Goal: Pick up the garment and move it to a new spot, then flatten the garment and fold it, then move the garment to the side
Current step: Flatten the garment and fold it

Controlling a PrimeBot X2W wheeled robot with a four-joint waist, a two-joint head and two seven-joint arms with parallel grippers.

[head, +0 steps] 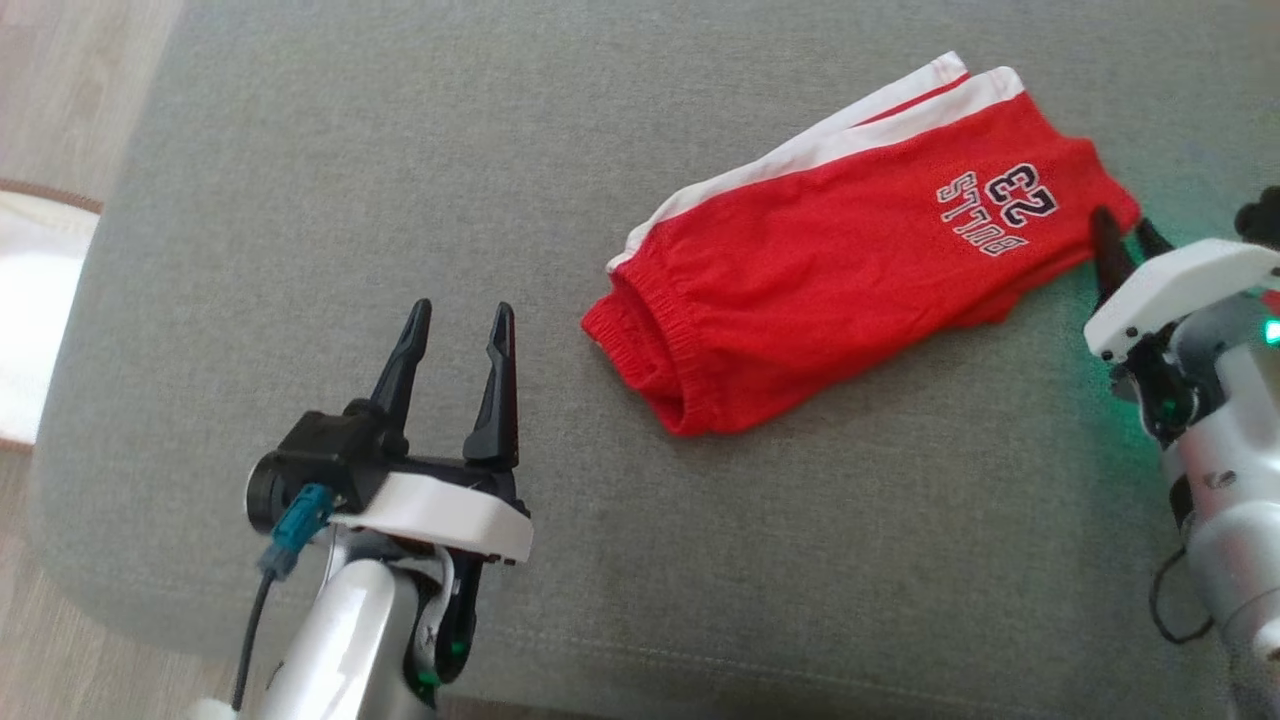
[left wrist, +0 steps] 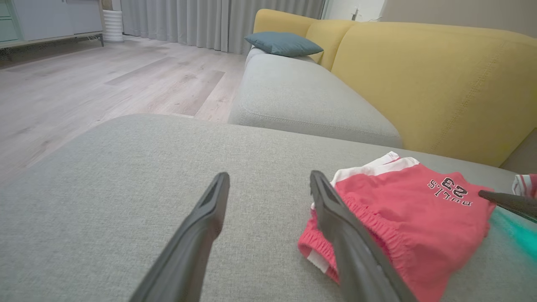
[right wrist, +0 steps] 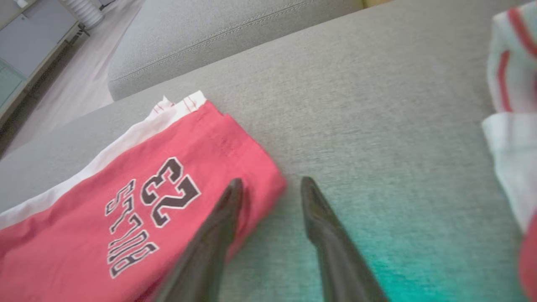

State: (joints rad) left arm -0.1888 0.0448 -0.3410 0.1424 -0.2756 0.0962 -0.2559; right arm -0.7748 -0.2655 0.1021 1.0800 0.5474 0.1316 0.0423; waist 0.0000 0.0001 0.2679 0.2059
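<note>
Grey cushion [head: 300, 200], red shorts [head: 830, 270] diagonal (waistband [head: 665, 365] lower left), 23 inverted

Blue pillow [left wrist: 283, 43] on grey sofa [left wrist: 310, 100]

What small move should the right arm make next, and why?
Probably draw the right gripper straight back off the shorts. They already lie folded on the cushion, and its fingers stand apart at their corner, gripping nothing, so backing away should not disturb the fold. The left gripper is open, well clear.
</note>
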